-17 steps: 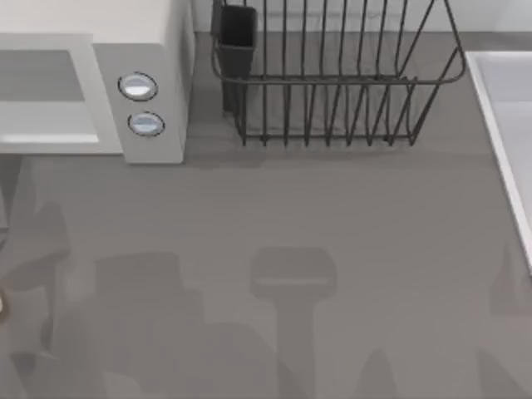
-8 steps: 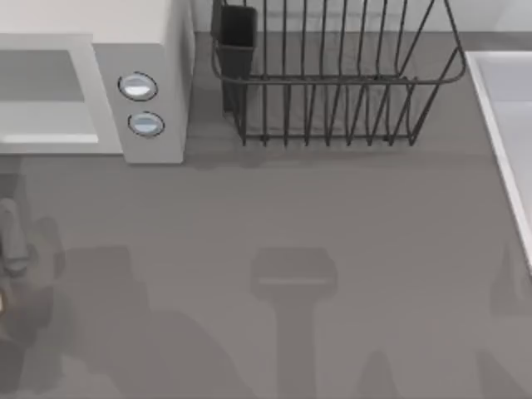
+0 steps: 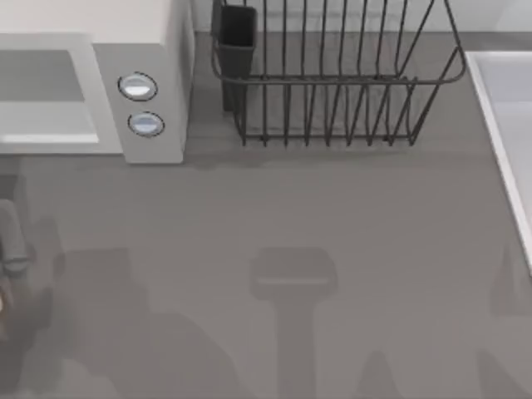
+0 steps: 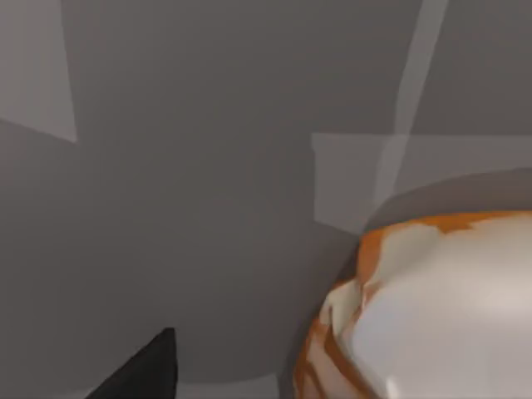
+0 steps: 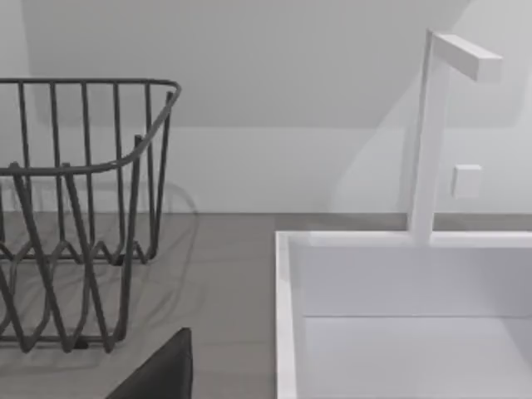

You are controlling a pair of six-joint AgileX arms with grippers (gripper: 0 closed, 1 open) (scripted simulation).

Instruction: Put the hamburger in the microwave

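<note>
Grey table (image 3: pixel 332 216), left gripper (image 3: pixel 10 241) by hamburger (image 4: pixel 432 307)

We logged hamburger (image 4: pixel 432 316) close to left wrist camera, cut off by frame edges. Bun surface was pale, glossy, with orange patches and streaks along visible rim. Grey table surface (image 4: pixel 191 208) lay beneath and beside it, crossed by lighter and darker shadow bands. We noted one dark finger (image 4: pixel 141 370) of left gripper as black wedge apart from hamburger, not touching it. Finger spread could not be judged.
</note>
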